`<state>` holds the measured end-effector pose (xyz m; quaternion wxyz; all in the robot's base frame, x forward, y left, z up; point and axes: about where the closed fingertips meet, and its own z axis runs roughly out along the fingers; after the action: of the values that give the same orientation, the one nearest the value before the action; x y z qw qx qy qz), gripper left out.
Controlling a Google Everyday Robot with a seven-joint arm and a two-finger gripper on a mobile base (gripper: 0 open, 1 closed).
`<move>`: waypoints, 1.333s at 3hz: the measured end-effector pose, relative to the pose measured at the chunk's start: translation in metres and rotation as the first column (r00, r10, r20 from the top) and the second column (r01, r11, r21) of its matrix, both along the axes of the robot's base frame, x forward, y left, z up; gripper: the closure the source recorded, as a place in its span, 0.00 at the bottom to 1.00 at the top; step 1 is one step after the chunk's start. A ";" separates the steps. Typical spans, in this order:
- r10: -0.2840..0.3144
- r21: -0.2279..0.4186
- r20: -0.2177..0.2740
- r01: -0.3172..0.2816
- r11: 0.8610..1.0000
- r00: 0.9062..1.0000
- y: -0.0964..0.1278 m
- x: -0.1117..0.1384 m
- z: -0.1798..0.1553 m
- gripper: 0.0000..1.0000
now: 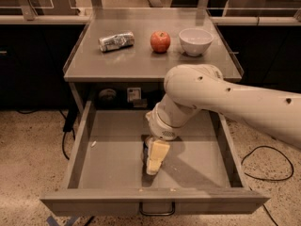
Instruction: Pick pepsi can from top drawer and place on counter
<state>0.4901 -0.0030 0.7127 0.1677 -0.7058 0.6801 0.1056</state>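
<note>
The top drawer (84, 140) is pulled open below the counter (141, 62). My gripper (153, 158) reaches down into the drawer's middle, near the front. The pepsi can (146, 150) stands on the drawer floor right at the gripper. Only a dark sliver of it shows on the left of the cream gripper; the rest is hidden. My white arm (221, 98) comes in from the right, over the drawer's right half.
On the counter lie a dented silvery can (116, 41) on its side, a red apple (160, 41) and a white bowl (195, 41). A black cable (263, 166) lies on the floor to the right. The drawer's handle (156, 210) faces front.
</note>
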 end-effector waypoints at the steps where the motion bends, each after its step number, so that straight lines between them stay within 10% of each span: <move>1: -0.004 0.031 0.004 0.004 1.000 1.000 -0.001 0.004 -0.005 0.00; 4: -0.013 0.089 -0.015 0.014 0.996 1.000 -0.010 0.005 -0.023 0.00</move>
<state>0.4956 -0.0129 0.6895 0.1950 -0.6922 0.6806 0.1398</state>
